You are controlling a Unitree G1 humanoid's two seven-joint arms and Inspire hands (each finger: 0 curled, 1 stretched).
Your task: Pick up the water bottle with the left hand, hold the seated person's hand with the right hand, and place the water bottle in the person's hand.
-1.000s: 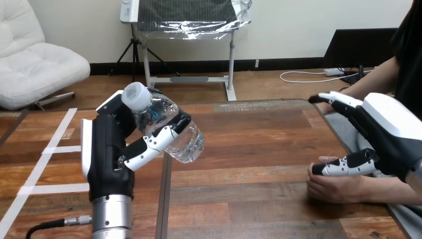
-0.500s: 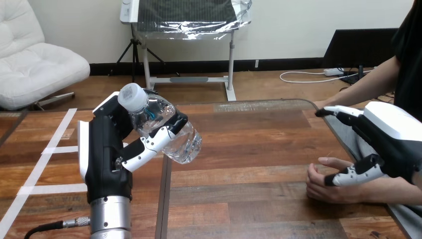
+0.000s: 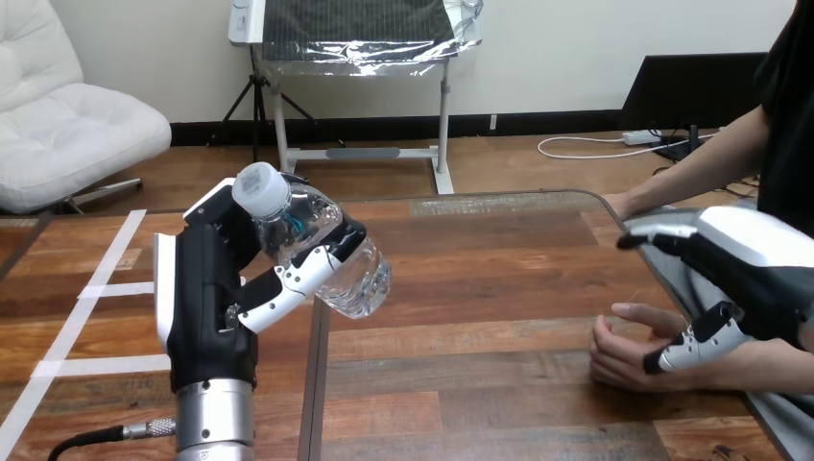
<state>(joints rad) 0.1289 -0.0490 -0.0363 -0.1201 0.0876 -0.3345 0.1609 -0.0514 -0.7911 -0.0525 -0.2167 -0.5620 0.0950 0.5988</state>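
Observation:
My left hand [image 3: 205,293] is raised over the table's left half, its fingers curled round a clear water bottle [image 3: 322,252]. The bottle is tilted, its white cap [image 3: 260,188] pointing up and left. At the right edge, the person's hand [image 3: 626,351] rests on the table with its fingers loosely curled. My right hand [image 3: 758,264] hovers over the person's wrist, open. Its fingers [image 3: 658,234] stretch out to the left above the person's hand, apart from it. Its thumb [image 3: 695,348] lies along the wrist without closing round it.
The person's other hand [image 3: 619,204] rests at the table's far right edge. A dark seam [image 3: 316,384] runs down the wooden table under the bottle. White tape strips [image 3: 91,288] cross the left part.
My right hand has drawn back to the right and down, its thumb sliding from over the person's palm to the wrist. The left hand with the bottle has barely moved.

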